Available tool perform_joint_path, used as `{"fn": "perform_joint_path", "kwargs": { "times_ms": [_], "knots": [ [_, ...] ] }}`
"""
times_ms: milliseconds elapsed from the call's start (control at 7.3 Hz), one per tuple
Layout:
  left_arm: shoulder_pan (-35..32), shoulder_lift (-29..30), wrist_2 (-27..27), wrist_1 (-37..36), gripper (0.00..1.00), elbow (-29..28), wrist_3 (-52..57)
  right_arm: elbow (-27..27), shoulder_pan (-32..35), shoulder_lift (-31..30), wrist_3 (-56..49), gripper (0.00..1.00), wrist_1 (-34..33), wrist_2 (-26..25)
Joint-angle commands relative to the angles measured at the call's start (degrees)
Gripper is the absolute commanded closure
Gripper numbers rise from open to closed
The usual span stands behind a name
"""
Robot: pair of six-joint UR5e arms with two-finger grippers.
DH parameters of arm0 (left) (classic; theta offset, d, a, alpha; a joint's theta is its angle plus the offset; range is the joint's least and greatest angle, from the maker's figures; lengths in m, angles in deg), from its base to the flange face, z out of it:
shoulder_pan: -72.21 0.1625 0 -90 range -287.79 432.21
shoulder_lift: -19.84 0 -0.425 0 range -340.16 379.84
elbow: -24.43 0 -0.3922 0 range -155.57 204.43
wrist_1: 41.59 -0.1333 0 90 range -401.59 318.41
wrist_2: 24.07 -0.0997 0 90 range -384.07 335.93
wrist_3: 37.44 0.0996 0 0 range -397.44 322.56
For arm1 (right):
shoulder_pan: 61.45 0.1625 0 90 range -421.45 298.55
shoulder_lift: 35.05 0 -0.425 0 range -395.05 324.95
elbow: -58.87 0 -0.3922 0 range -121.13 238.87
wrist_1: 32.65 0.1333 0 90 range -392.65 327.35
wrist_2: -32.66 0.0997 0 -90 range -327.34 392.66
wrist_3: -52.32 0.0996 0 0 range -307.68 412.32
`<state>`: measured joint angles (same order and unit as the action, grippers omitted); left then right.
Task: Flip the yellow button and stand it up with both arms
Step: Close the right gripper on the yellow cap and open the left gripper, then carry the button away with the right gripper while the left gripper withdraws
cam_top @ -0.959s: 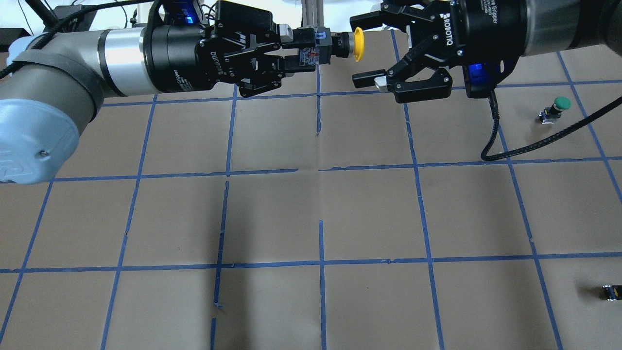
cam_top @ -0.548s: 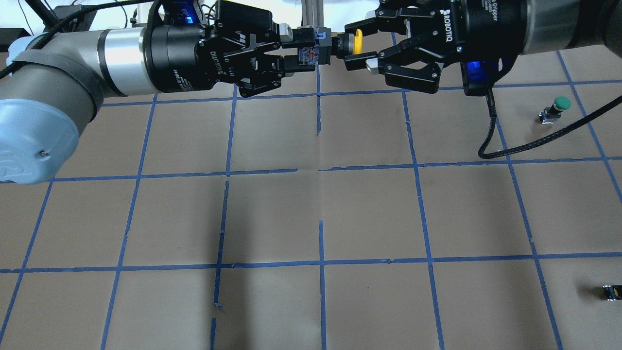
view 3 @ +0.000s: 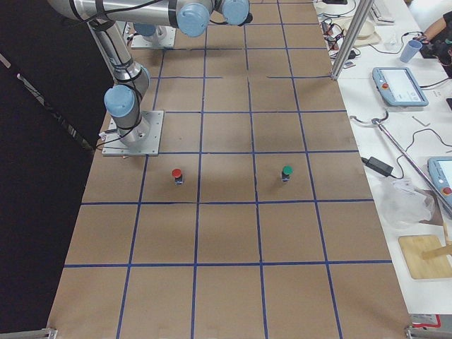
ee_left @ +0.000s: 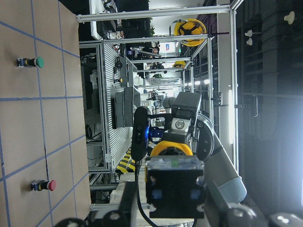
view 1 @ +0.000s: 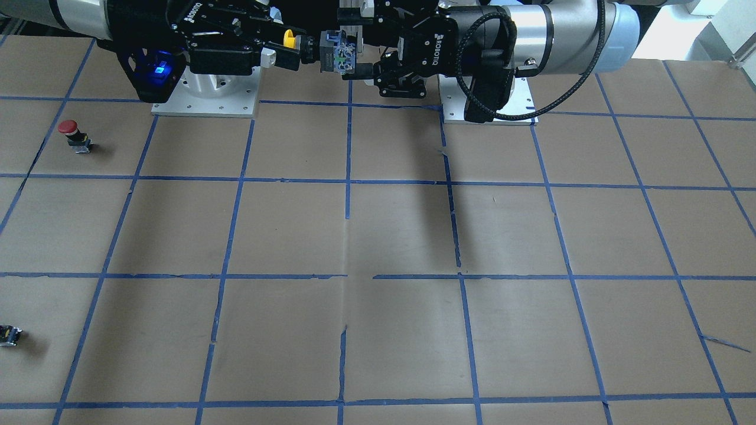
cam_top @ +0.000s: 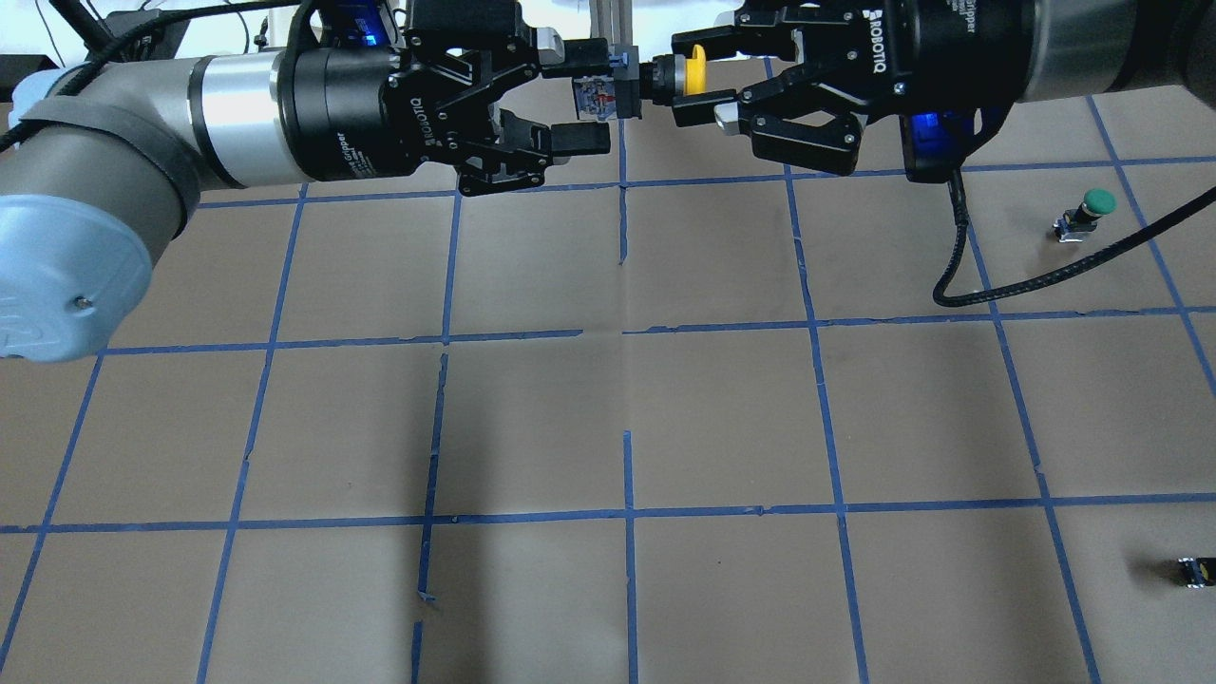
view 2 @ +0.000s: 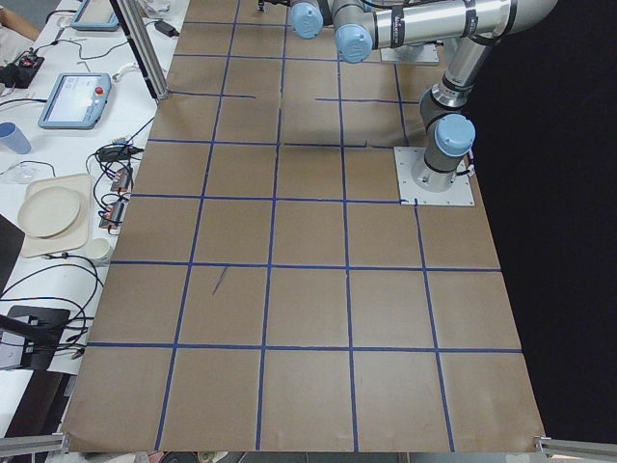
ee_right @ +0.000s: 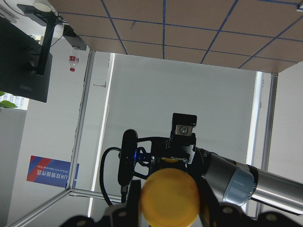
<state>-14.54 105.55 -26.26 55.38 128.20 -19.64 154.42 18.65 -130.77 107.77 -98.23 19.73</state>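
Note:
The yellow button (cam_top: 622,87) hangs in the air over the table's far edge, lying sideways with its yellow cap (cam_top: 696,71) toward my right gripper. My right gripper (cam_top: 689,74) is shut on the yellow button at its cap end. My left gripper (cam_top: 598,103) is open, its fingers spread above and below the grey block body without touching it. In the front-facing view the yellow button (view 1: 331,52) sits between the right gripper (view 1: 292,50) and the left gripper (view 1: 354,47). The left wrist view shows the block body (ee_left: 174,189). The right wrist view shows the cap (ee_right: 170,198).
A green-capped button (cam_top: 1088,214) stands on the table at the right. A red-capped button (view 1: 74,134) stands near the right arm's base. The brown table (cam_top: 627,408) carries a blue tape grid.
My right gripper moved in and shut on the button's cap end. My left gripper, which held the block body, has opened.

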Motion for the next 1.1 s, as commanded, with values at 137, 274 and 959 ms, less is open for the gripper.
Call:
{"fn": "perform_joint_path", "kwargs": {
  "times_ms": [137,274,959],
  "knots": [
    [0.3,-0.1,-0.3,-0.5,0.0,-1.0,-6.1,-0.3,-0.9,0.1,0.2,0.88,-0.2,-0.3],
    [0.4,1.1,-2.3,-4.5,0.0,-2.9,-11.2,-0.4,-2.2,0.2,0.1,0.88,-1.7,-1.1],
    [0.6,2.9,-35.8,-10.0,0.0,-7.0,-16.4,-3.0,-7.8,-0.3,-16.3,0.87,-10.5,-37.5]
  ]
}}
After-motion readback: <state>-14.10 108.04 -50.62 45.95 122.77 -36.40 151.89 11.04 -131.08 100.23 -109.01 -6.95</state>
